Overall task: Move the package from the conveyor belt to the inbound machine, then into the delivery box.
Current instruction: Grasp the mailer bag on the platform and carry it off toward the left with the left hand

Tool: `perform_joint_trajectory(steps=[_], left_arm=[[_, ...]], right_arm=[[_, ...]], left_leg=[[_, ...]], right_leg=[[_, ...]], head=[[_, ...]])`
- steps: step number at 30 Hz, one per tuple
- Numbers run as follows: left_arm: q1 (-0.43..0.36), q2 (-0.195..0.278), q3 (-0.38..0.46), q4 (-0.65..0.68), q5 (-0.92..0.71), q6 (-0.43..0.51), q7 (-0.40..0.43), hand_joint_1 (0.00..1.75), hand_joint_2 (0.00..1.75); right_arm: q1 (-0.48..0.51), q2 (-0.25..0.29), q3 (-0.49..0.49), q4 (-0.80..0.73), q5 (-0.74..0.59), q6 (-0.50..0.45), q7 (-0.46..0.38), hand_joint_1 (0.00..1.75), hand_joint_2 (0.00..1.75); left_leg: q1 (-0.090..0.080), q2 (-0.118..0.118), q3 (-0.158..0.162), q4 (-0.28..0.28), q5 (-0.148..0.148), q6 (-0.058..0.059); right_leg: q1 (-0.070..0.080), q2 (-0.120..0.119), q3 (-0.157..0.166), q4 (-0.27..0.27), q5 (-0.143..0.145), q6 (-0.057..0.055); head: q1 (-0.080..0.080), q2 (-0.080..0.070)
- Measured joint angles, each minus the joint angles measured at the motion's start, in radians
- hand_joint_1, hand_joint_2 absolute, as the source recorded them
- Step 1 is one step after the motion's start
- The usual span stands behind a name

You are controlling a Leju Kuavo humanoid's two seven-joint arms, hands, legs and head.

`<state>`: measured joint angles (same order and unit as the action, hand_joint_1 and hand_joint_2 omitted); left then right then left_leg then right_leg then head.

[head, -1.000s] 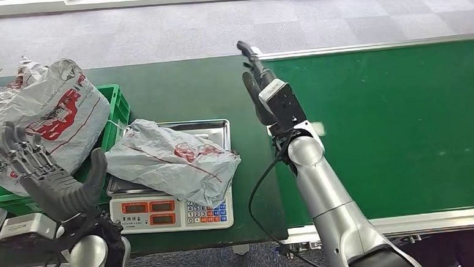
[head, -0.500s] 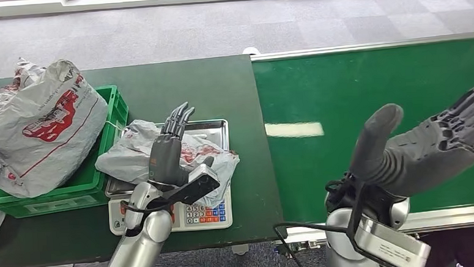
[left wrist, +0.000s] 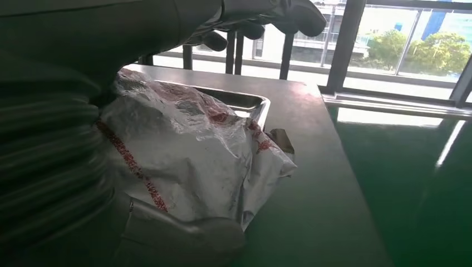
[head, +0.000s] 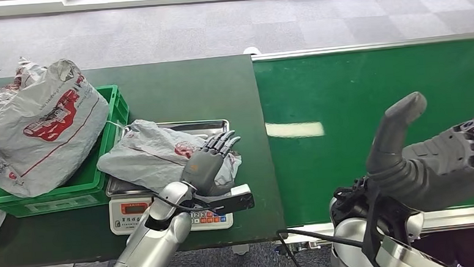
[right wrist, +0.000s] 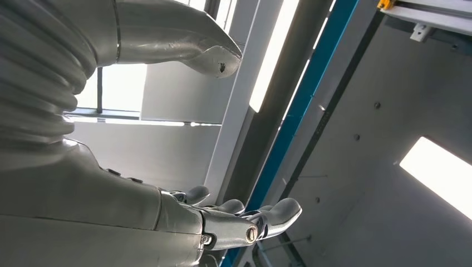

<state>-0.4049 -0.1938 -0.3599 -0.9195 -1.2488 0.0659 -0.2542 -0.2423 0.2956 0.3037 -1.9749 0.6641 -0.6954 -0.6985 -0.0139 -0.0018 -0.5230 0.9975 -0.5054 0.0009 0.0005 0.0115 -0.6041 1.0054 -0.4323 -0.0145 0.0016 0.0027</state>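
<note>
Package [head: 156, 159], a crumpled grey mailer with red print, is lying on the steel tray [head: 213, 125] of the weighing scale [head: 171, 217], the inbound machine on the dark green table [head: 183, 87]. Left hand [head: 207, 162] is moving over the package's near right end, fingers extended and close together, not clasping it. Green crate [head: 109, 140] beside the scale is holding another large mailer [head: 41, 128]. Right hand [head: 434, 154] is hovering open above the conveyor belt [head: 342, 91], thumb raised, gripping nothing.
</note>
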Motion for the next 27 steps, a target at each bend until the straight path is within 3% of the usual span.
perform_joint_trajectory(steps=[7, 11, 19, 27], left_arm=[[-0.065, 0.027, -0.033, 0.085, 0.021, -0.110, -0.037, 0.00, 1.75], [-0.069, 0.033, -0.034, 0.104, 0.025, -0.116, -0.042, 1.75, 1.75], [-0.121, 0.086, -0.049, 0.097, 0.084, -0.196, -0.069, 1.75, 1.75], [-0.140, 0.103, -0.052, 0.039, 0.127, -0.183, -0.074, 1.75, 1.75]], right_arm=[[0.000, 0.001, 0.000, 0.000, 0.000, 0.000, 0.000, 0.00, 1.75], [0.000, 0.001, 0.000, 0.000, 0.002, 0.000, 0.000, 0.00, 1.75], [0.002, 0.001, -0.008, 0.000, 0.012, 0.000, 0.000, 0.00, 1.75], [0.017, 0.000, -0.019, -0.010, 0.033, 0.000, 0.000, 0.00, 1.75]], left_leg=[[0.000, 0.003, -0.001, -0.001, -0.002, 0.000], [0.000, 0.004, -0.001, -0.001, -0.002, 0.000], [0.002, 0.006, 0.006, -0.001, 0.000, -0.003], [0.002, 0.009, 0.001, -0.001, 0.001, -0.004]], right_leg=[[0.000, 0.003, 0.005, 0.000, -0.002, 0.000], [0.000, 0.003, 0.005, 0.000, -0.001, -0.001], [0.002, 0.006, 0.003, 0.000, 0.002, -0.003], [0.002, 0.007, 0.003, 0.000, 0.002, -0.004]], head=[[0.000, 0.000], [0.000, 0.000], [0.000, 0.000], [0.000, 0.000]])
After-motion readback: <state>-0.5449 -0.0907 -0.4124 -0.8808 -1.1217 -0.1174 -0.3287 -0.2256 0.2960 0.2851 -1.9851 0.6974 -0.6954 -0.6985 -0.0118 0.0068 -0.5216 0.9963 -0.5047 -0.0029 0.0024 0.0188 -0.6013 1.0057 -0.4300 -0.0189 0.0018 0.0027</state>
